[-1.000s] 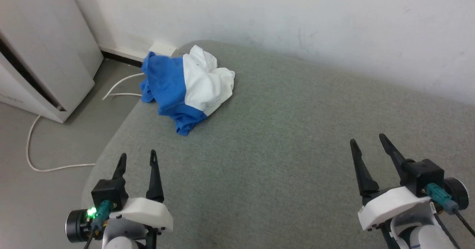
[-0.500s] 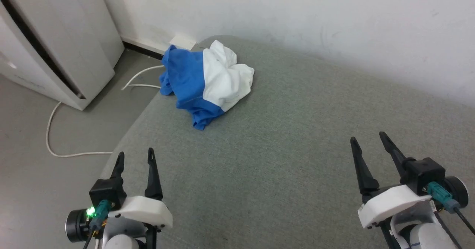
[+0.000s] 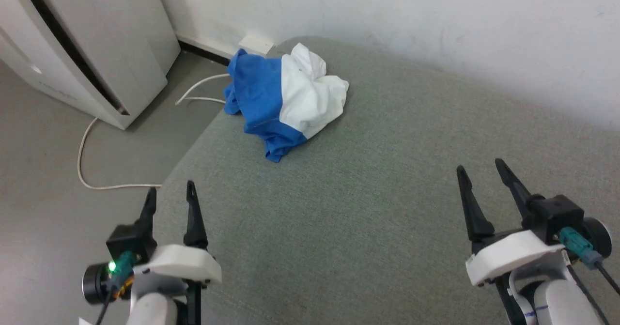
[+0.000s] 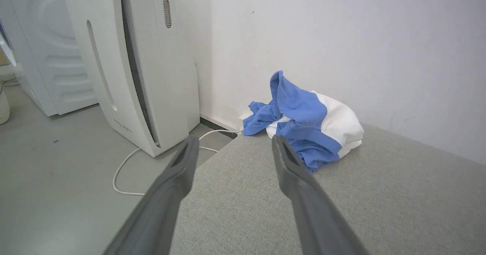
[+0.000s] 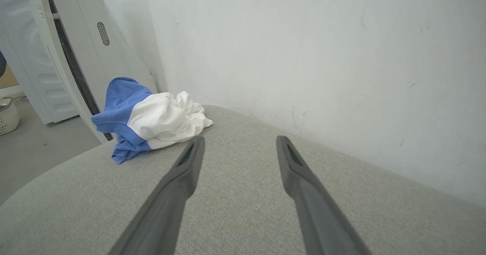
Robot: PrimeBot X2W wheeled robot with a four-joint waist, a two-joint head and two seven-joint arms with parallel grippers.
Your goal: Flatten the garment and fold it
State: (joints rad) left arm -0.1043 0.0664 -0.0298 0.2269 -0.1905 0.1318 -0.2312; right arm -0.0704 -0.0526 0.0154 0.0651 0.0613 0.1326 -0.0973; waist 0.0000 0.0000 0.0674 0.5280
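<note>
Pincers: left pincer (image 3: 170, 186) and right pincer (image 3: 479, 165) both spread wide and empty, fingers pointing forward, well above the near part of the surface.

- Worktop (image 3: 368, 194): grey fabric covering and a rounded corner, running under and ahead of both pincers. The left pincer straddles its left edge, one finger over the floor.
- White appliance (image 3: 111, 39): stands on the floor, ahead and to the left of the left pincer, off the worktop.
- Garment (image 3: 290, 97): a crumpled blue-and-white heap, well ahead of the left pincer and a little to its right. It is far ahead and to the left of the right pincer. It sits at the far left corner, with blue cloth spilling toward the edge. Not flattened; no pincer is near it.
- White cable (image 3: 121, 187): loops on the floor just left of the left pincer and runs on toward the wall below the garment.
- Wall plate (image 3: 255, 44): just behind the heap.

Risks, as I judge them:
- The heap is at the brink, so a tug toward the left or a push from the right could tip it onto the floor and cable.
- A pinch into the bunched cloth may take several layers at once, so it lifts as a lump rather than opening.
- The right arm has a long diagonal reach and may arrive late or drag cloth across.
</note>
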